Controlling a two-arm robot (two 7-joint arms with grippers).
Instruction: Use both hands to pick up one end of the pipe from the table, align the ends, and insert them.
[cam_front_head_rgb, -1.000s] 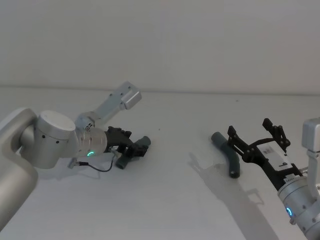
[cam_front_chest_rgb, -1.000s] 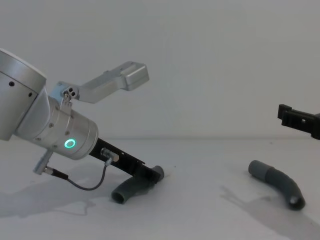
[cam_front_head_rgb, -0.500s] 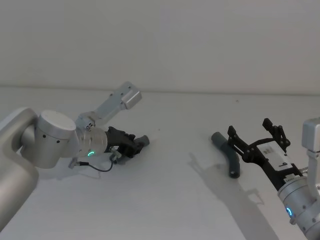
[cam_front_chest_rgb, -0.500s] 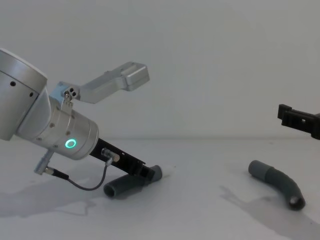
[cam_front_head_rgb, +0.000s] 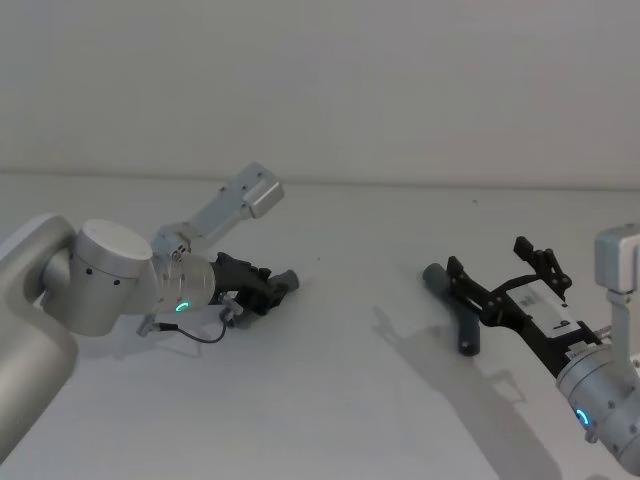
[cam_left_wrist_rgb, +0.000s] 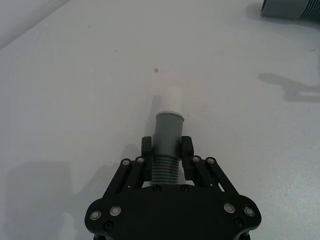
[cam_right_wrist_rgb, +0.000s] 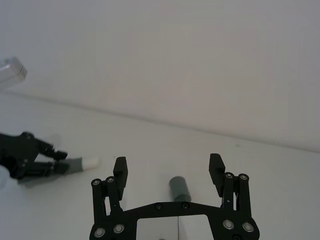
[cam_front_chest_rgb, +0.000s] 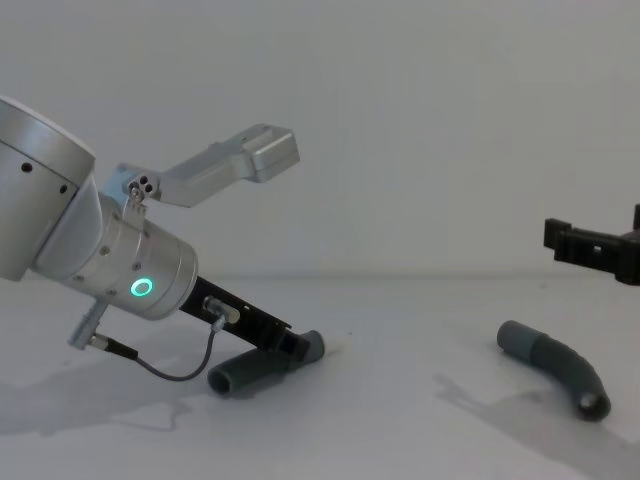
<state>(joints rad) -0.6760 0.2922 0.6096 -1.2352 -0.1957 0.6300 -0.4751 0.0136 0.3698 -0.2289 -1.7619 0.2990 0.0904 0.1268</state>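
The off-white table (cam_front_head_rgb: 330, 400) carries everything. The left arm (cam_front_head_rgb: 100, 285) reaches low across its left part, a green ring glowing on the silver wrist. The right arm (cam_front_head_rgb: 600, 400) comes in from the near right corner. The left tool (cam_front_head_rgb: 267, 288) is clenched around the ribbed body of the left pipe piece (cam_front_chest_rgb: 255, 368), which lies low at the table; I cannot tell whether it touches. The right tool (cam_right_wrist_rgb: 168, 161) is spread wide and grips nothing, hanging above the right pipe piece (cam_front_chest_rgb: 560, 365) and apart from it. That piece rests curved on the table's right part, well apart from the left one, its cuff (cam_front_chest_rgb: 515, 338) pointing away from the robot. The left piece's grey cuff (cam_left_wrist_rgb: 167, 127) juts past the fingertips and ends in a narrower whitish tip (cam_left_wrist_rgb: 168, 100).
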